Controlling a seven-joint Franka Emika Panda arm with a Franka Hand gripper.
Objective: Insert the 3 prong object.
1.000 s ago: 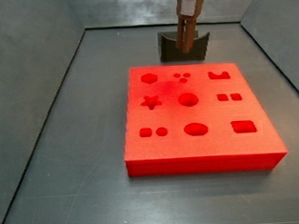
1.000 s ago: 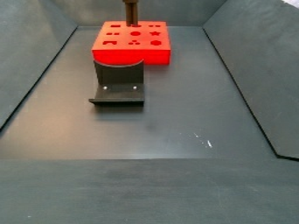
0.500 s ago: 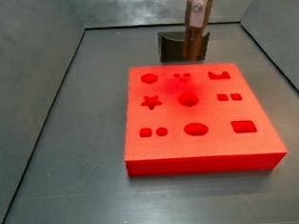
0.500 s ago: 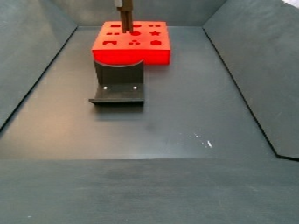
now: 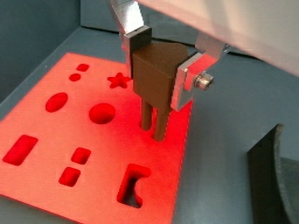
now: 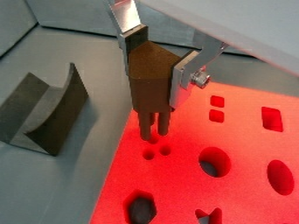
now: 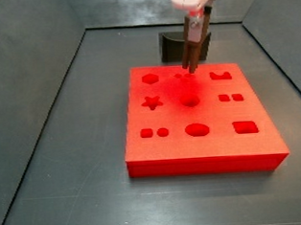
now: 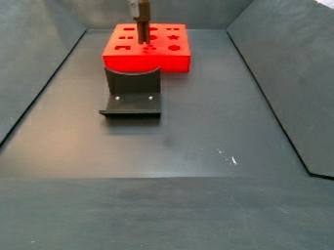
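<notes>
The end effector [image 5: 163,66] has come down over the red block [image 7: 200,131], grasping the 3 prong object [image 5: 155,83] upright, prongs just above small holes. A wrist view shows the fixture [image 6: 47,109] beside the block.

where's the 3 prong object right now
The 3 prong object is clamped in the tool, prongs down just above the red block, over its small round holes in a wrist view.

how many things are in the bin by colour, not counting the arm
red: 1, the red block
dark reddish-brown: 1, the 3 prong object, held in the gripper above the block
dark grey: 1, the fixture on the floor
total: 3
</notes>
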